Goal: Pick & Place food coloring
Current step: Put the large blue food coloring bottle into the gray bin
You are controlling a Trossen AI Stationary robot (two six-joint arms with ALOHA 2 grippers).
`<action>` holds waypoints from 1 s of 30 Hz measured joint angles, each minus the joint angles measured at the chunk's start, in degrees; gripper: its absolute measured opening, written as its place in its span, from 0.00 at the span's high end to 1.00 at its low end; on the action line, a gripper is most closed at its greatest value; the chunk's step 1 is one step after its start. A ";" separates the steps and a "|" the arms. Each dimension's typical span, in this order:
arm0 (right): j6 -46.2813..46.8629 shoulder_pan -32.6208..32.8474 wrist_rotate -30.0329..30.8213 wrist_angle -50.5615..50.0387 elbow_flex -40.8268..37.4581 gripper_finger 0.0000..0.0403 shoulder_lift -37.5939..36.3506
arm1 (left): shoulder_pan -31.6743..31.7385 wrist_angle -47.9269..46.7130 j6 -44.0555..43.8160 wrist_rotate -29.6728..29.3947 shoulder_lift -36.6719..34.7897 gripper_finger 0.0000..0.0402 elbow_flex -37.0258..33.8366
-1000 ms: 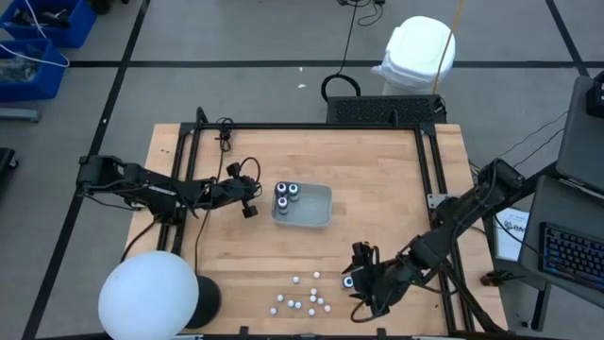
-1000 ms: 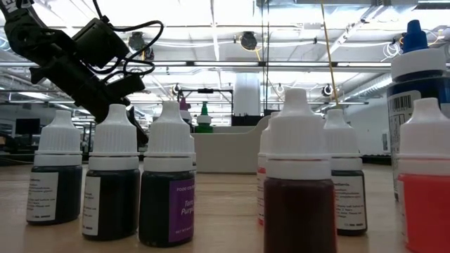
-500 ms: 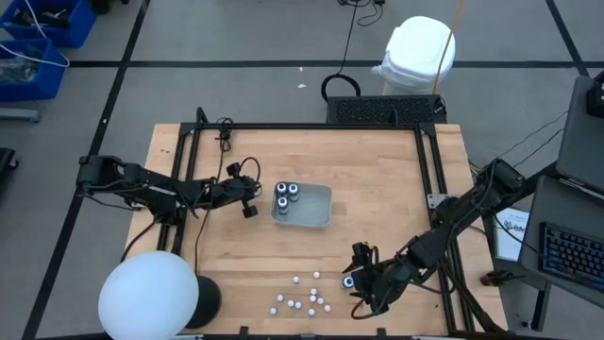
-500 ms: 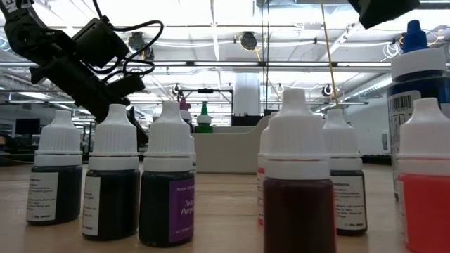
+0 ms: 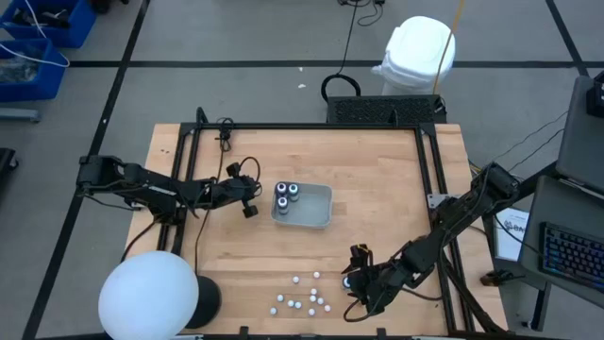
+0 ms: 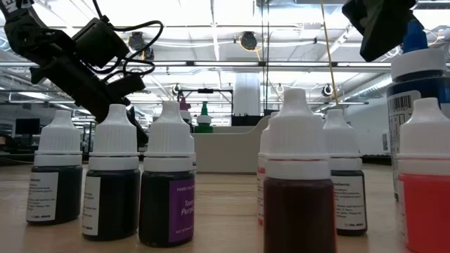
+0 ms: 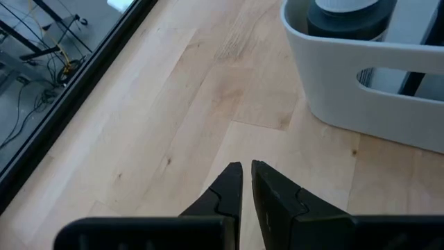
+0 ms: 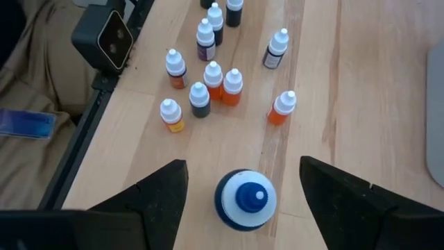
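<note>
Three dark food coloring bottles (image 5: 286,195) with pale centres stand in a white bin (image 5: 316,215) at mid-table. A larger blue-capped bottle (image 8: 246,199) stands on the wood between the open fingers of my right gripper (image 8: 243,164), which do not touch it. In the high view this gripper (image 5: 351,283) is near the table's near edge. Several small white-capped bottles (image 8: 208,76) stand just left of it. My left gripper (image 7: 247,171) is shut and empty, hovering over bare wood left of the bin (image 7: 361,90).
The small bottles (image 5: 304,297) cluster at the near edge and fill the low view's foreground (image 6: 169,183). A white round lamp (image 5: 149,295) sits over the near left corner. A black frame rail (image 5: 434,189) borders the table. Bare wood lies right of the bin.
My right gripper has come down and shifted slightly toward the table's left, entering the top right of the low view beside the blue-capped bottle. The left arm and the bottles have kept still.
</note>
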 joint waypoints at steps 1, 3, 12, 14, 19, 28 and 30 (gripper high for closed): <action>0.11 0.00 0.00 0.02 0.00 0.35 -0.02 | 0.00 -0.02 0.00 0.00 0.00 0.90 0.00; 1.11 0.00 0.00 0.06 0.00 0.35 0.03 | 0.02 0.00 0.00 -0.02 0.00 0.90 0.00; 1.67 0.00 -0.38 -0.24 0.00 0.35 2.59 | 0.00 -0.02 -0.04 -0.02 0.00 0.90 0.00; 1.47 0.00 -0.34 -0.13 0.00 0.35 2.60 | 0.00 -0.02 -0.06 -0.02 0.00 0.90 0.00; 1.44 0.00 -0.35 -0.34 0.00 0.40 2.60 | 0.02 -0.04 0.00 -0.02 0.00 0.90 0.00; 1.44 0.00 -0.48 -0.77 0.00 0.60 2.60 | 0.00 -0.02 0.02 -0.04 0.00 0.90 0.00; 1.91 0.00 -0.50 -1.05 0.00 0.65 2.60 | 0.01 -0.03 0.04 -0.11 0.00 0.90 0.00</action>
